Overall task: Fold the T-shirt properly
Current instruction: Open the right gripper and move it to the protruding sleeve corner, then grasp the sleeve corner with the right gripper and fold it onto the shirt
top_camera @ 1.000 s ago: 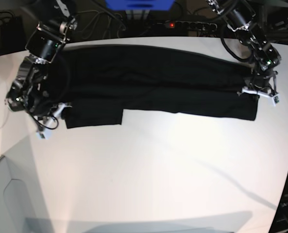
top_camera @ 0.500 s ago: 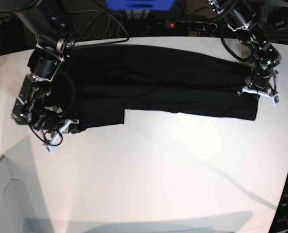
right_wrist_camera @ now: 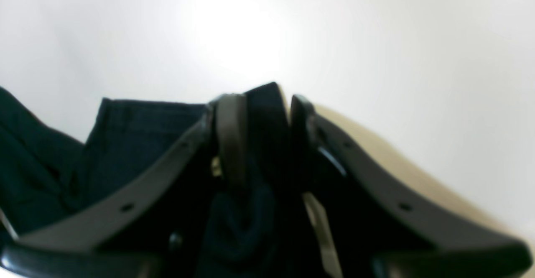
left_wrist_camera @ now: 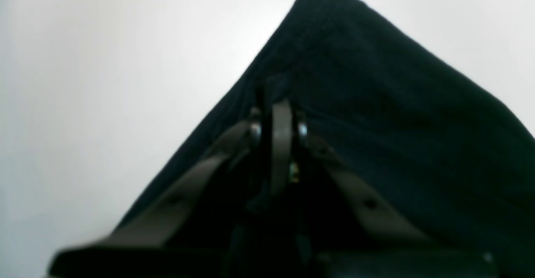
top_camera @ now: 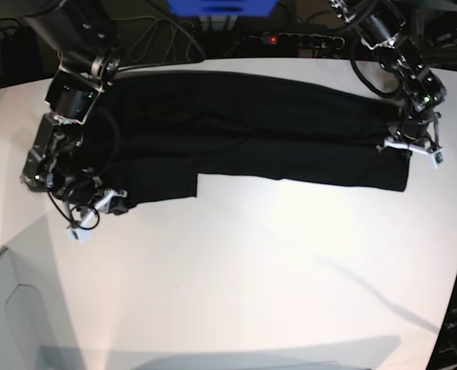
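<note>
The black shirt (top_camera: 251, 116) lies in a long folded band across the far part of the white table (top_camera: 243, 270). The left hand (left_wrist_camera: 278, 119) is clenched at one end of the shirt; the right hand (right_wrist_camera: 261, 102) stands apart-fingered over a corner at the other.

Two robot arms, one black T-shirt (top_camera: 243, 116)

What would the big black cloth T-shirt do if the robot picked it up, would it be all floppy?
The big black cloth T-shirt would probably droop, since its cloth already lies in soft creases. It looks thin at its edges, so it's likely light for its size. It probably wouldn't roll, because it's spread flat across the white table.
</note>
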`<state>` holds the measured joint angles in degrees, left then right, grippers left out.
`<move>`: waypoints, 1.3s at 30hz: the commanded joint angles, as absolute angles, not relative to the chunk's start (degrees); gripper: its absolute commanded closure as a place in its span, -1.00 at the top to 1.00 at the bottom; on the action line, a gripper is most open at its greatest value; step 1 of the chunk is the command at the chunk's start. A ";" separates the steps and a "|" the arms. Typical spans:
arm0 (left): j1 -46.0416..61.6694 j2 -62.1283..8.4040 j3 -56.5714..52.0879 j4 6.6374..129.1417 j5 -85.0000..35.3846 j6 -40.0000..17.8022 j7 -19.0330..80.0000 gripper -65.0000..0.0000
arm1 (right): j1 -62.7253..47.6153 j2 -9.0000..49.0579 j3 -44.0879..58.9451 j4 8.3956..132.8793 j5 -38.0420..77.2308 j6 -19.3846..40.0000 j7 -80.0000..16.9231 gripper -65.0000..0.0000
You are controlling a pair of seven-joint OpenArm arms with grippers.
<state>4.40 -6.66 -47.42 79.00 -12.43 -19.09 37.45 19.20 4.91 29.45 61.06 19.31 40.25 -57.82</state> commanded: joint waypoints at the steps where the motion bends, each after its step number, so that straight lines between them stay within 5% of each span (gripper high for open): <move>1: 4.44 -7.16 -47.52 79.16 -11.21 -18.33 39.25 -1.00 | 19.30 5.93 29.32 60.79 15.08 40.00 -59.91 -0.42; 39: 4.44 -6.73 -47.52 79.25 -11.65 -18.33 39.34 -1.00 | 13.49 4.70 23.25 60.70 15.43 40.00 -58.33 -0.49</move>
<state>4.40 -6.50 -47.44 79.00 -12.47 -19.07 37.41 14.70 4.89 23.81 61.58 21.93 40.07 -50.96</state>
